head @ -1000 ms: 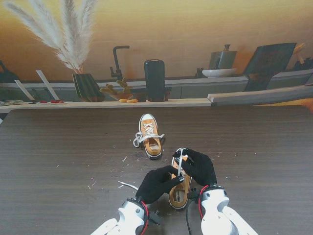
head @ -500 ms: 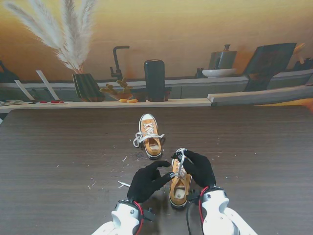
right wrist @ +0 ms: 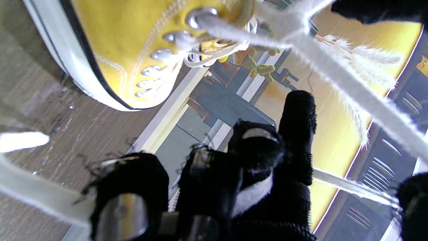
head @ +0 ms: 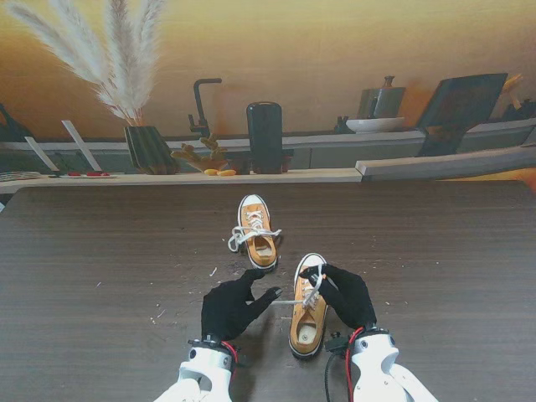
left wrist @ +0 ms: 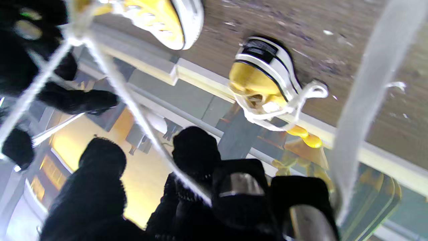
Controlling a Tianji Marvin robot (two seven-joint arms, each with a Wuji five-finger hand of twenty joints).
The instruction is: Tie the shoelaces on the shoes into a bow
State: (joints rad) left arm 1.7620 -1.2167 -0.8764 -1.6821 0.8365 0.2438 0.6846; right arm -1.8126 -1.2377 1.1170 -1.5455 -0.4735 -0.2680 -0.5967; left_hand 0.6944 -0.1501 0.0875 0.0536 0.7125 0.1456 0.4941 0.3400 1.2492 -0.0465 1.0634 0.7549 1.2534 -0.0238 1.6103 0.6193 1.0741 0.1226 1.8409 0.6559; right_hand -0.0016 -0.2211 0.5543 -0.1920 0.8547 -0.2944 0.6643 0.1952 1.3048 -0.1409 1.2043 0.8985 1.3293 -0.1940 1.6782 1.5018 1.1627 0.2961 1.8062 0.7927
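Yellow canvas shoes on a dark wood table, both gloved hands working the lace of the nearer one

Nearer shoe (head: 307, 314) lies close to me with its toe pointing away, and its white lace (head: 291, 301) runs taut from the eyelets leftward to the left hand (head: 226, 308), which pinches the lace end between curled fingers just left of the shoe. Right hand (head: 345, 295) is held above the right side of the same shoe, its fingers closed around the other strand near the top eyelets. From the right wrist, white lace passes between the black fingers (right wrist: 296, 134). Farther shoe (head: 255, 234) sits apart toward the back wall, laces (head: 243, 237) loose and spilling to its left side
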